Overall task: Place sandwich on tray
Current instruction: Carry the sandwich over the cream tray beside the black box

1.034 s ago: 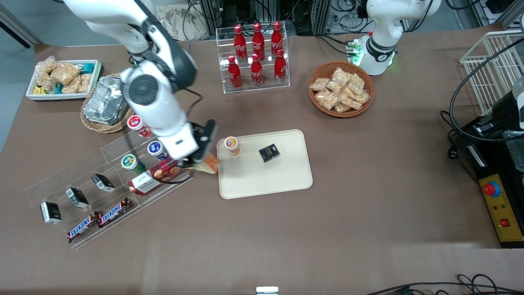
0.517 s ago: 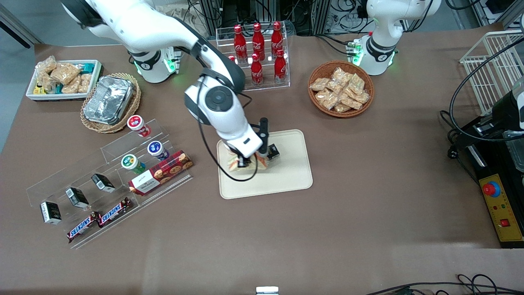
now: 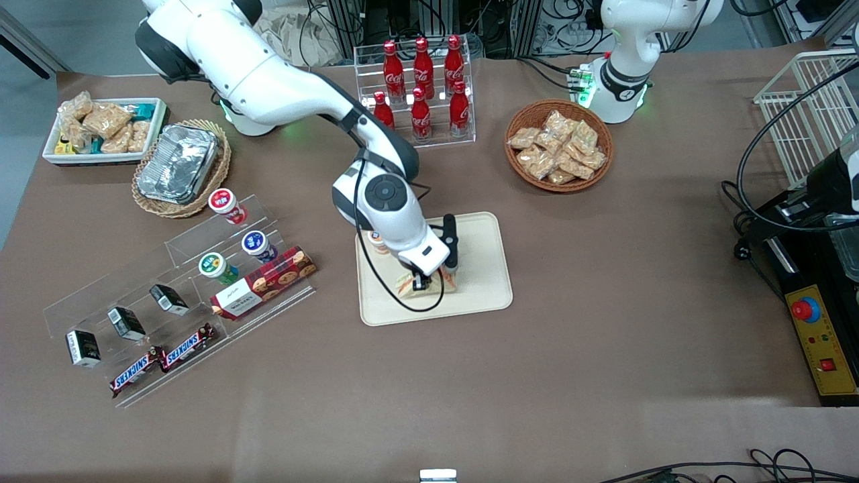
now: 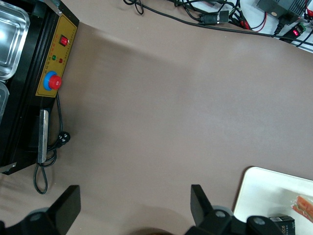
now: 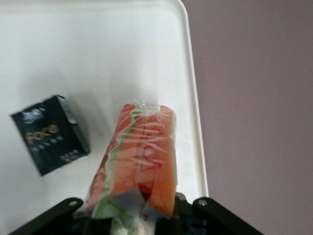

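My right gripper [image 3: 427, 280] is shut on the sandwich [image 3: 405, 286], a clear-wrapped wedge with orange-red and green layers. It holds the wedge low over the cream-beige tray [image 3: 478, 300], in the half nearer the front camera. I cannot tell whether the sandwich touches the tray. In the right wrist view the sandwich [image 5: 143, 155] sticks out from between the fingers [image 5: 182, 208] of the gripper [image 5: 134, 218] over the tray [image 5: 98, 54], close to its rim. The left wrist view shows the tray's corner [image 4: 261, 193] and an end of the sandwich [image 4: 303, 207].
A small black box [image 5: 50, 134] lies on the tray beside the sandwich. An orange-lidded cup [image 3: 376, 237] stands on the tray, partly hidden by my arm. A clear rack with cups, a red cookie box [image 3: 264, 282] and bars lies toward the working arm's end. A cola bottle rack [image 3: 419, 94] and a snack basket [image 3: 558, 145] stand farther back.
My gripper has carried the sandwich from beside the clear rack onto the tray, then a little nearer the front camera and lower over it. Its grip has not changed.
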You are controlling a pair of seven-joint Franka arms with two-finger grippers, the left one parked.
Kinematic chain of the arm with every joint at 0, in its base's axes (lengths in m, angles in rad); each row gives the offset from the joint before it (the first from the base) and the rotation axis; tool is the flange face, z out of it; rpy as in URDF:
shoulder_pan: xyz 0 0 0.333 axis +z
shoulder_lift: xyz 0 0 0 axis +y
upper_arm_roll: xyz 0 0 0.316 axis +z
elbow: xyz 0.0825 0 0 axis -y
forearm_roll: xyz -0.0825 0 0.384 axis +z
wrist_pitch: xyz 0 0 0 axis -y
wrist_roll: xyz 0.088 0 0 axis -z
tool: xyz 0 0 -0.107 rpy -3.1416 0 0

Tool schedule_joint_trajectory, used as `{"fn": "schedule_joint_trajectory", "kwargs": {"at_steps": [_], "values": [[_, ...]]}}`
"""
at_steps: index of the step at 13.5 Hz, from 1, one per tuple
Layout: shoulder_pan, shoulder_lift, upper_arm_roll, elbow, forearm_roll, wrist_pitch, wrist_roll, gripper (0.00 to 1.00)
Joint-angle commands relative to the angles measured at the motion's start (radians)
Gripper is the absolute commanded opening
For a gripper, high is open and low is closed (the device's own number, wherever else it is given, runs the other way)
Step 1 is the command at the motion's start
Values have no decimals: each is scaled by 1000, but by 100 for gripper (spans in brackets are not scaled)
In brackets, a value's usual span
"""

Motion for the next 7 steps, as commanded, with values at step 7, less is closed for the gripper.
{"fn": "schedule_joint_trajectory", "kwargs": {"at_steps": [7], "values": [[57, 92, -52, 98, -31, 53, 102, 0]]}}
